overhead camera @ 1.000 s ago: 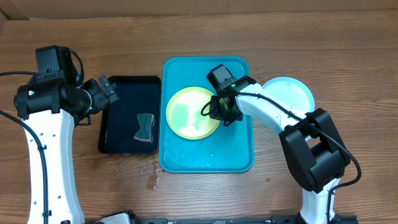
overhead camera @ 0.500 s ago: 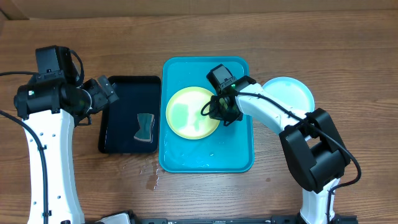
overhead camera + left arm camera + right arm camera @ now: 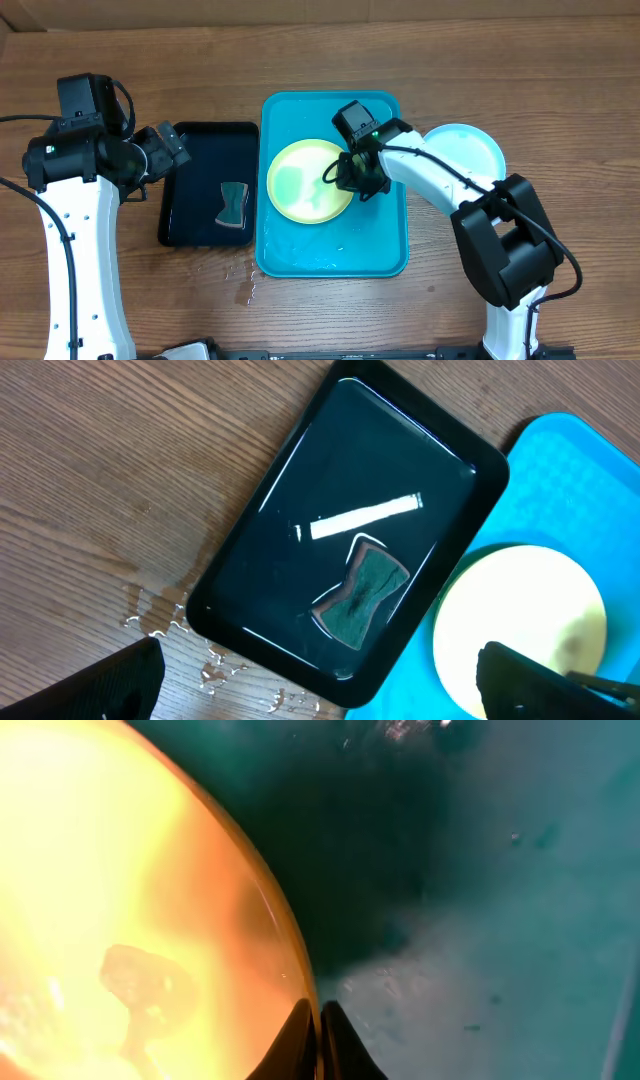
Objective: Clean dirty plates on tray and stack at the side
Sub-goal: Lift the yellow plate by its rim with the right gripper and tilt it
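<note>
A yellow-green rimmed plate (image 3: 305, 180) lies in the turquoise tray (image 3: 385, 255); it also shows in the left wrist view (image 3: 520, 620) and fills the left of the right wrist view (image 3: 120, 920). My right gripper (image 3: 352, 180) is at the plate's right edge, its fingers (image 3: 318, 1040) shut on the rim. A light-blue rimmed plate (image 3: 470, 150) lies on the table right of the tray. My left gripper (image 3: 170, 148) is open and empty, above the far left edge of the black tray (image 3: 195, 140). A third plate is not in view.
A dark green sponge (image 3: 235, 205) lies in the black tray, which holds water; it also shows in the left wrist view (image 3: 362, 595). Water drops (image 3: 245, 285) lie on the wooden table in front of the trays. The tray floor (image 3: 500, 920) is wet.
My right wrist has shifted very slightly at the plate's rim. The plate, the left arm and the sponge have not moved.
</note>
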Robot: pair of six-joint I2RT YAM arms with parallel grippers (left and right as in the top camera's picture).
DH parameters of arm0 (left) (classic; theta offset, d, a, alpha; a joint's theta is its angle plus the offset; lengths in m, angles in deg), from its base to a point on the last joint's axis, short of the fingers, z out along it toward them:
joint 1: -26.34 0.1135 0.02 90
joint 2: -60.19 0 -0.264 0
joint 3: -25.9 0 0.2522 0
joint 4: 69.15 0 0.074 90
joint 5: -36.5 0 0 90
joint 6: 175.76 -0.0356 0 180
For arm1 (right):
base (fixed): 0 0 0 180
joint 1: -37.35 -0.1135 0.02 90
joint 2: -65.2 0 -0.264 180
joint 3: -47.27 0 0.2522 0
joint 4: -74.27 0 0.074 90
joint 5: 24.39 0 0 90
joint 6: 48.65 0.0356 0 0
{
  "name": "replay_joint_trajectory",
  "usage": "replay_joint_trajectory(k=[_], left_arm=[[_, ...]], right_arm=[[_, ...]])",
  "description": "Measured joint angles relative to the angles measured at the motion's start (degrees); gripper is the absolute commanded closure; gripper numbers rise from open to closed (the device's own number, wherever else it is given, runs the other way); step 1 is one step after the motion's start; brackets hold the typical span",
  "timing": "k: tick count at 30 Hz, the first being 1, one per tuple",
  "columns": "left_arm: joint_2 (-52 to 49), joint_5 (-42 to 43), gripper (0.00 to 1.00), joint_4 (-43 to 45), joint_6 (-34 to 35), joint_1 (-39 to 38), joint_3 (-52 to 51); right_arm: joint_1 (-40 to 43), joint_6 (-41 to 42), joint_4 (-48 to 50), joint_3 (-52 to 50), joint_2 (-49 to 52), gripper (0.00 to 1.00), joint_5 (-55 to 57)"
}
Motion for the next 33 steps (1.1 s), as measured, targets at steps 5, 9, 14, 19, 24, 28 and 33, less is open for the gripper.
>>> replay_joint_trajectory(k=[5,9,14,19,24,28,33], left_arm=[[0.00,-0.02,0.00,0.02,0.00,0.00,-0.02],[0.00,0.00,0.00,0.02,0.00,0.00,0.00],[0.00,0.00,0.00,0.00,0.00,0.00,0.00],[0.00,0.00,0.00,0.02,0.00,0.00,0.00],[0.00,0.00,0.00,0.00,0.00,0.00,-0.02],[0.00,0.00,0.00,0.00,0.00,0.00,0.00],[0.00,0.00,0.00,0.00,0.00,0.00,0.00]], right_arm=[[1.66,-1.05,-3.72,3.74,-0.59,0.96,0.00],[2.38,-1.42,-4.11,4.81,-3.63,0.96,0.37],[2.36,-1.22,-3.78,5.62,-7.69,0.96,0.37],[0.81,-0.39,-2.16,5.95,-8.20,0.96,0.52],[-3.04,1.01,0.92,5.95,-8.20,0.96,1.29],[-7.41,2.23,4.00,5.95,-8.20,0.96,2.78],[-12.61,2.86,5.86,5.95,-8.20,0.96,6.38]])
